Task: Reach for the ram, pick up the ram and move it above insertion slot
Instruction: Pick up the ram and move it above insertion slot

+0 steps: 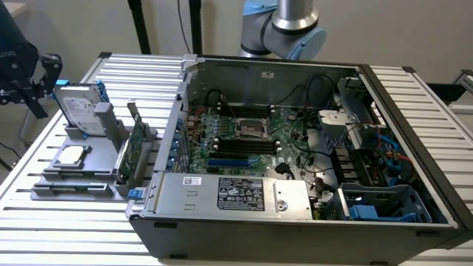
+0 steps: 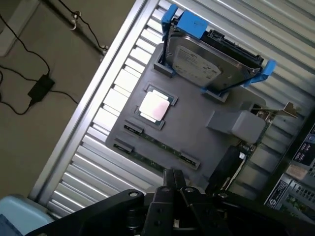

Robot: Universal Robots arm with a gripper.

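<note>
Looking down from the wrist, we find the claw closed tight, jaws pressed together, gripping nothing. The ram stands on edge in its slot on the grey tray, near the claw and untouched; the drive stands along the tray's opposite edge.

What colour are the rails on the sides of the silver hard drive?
The rails are bright blue; the wrist view shows them best.

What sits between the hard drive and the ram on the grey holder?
A square processor chip, seated in the holder between hard drive and ram; the wrist view shows it.
</note>
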